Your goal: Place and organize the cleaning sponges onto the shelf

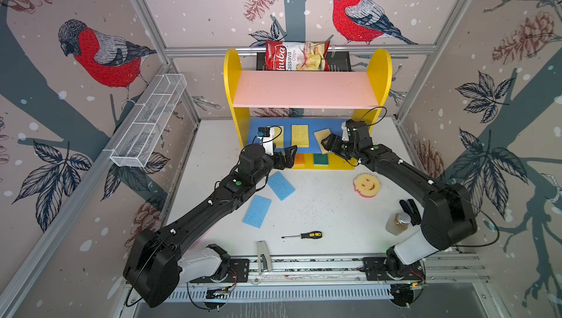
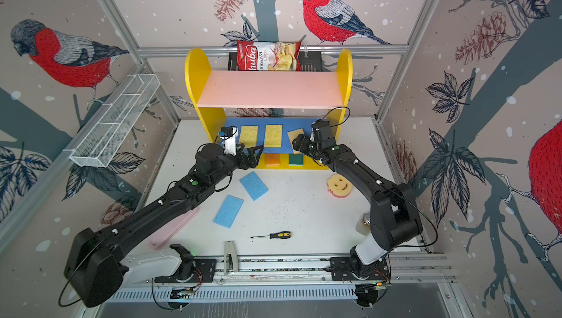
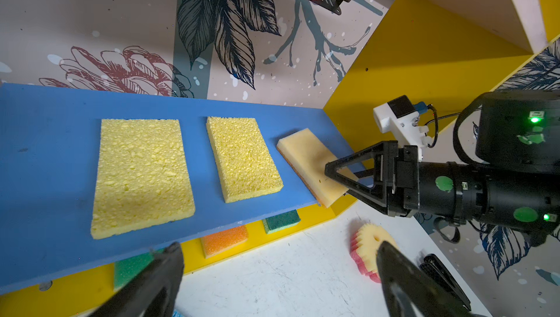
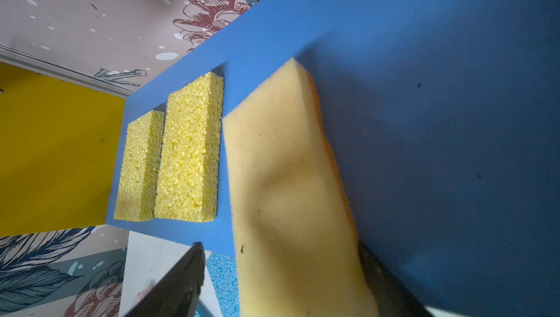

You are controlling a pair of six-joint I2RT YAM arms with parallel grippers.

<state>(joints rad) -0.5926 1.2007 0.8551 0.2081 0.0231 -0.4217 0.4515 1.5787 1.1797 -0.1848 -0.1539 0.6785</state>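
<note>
Cream foam is going onto the shelf [image 1: 232, 88]: the right gripper [image 3: 338, 182] is at the blue board [image 3: 45, 148], jaws open around the near end of a cream sponge [image 3: 306, 154]. In the right wrist view, one finger is standing visibly clear of the foam. The sponge is lying on the board beside two yellow sponges [image 3: 142, 176] [image 3: 244, 157], but skewed, its near end poking past the front edge. The left gripper [image 1: 287, 156] is hovering empty before the shelf, jaws wide apart. An orange sponge [image 3: 224, 239] and green sponges [image 3: 281, 220] are sitting on the base. Two blue sponges [image 1: 280, 185] and a smiley sponge [image 1: 366, 184] are waiting on the desk [image 1: 319, 210].

A tidy finish probably calls for nudging the cream sponge inward and square with its neighbours first. The jaws should then back out straight and level along its length. Light foam can cling to a finger and be dragged off the edge. The yellow side panel is close on the right, so room to swing looks scant.
</note>
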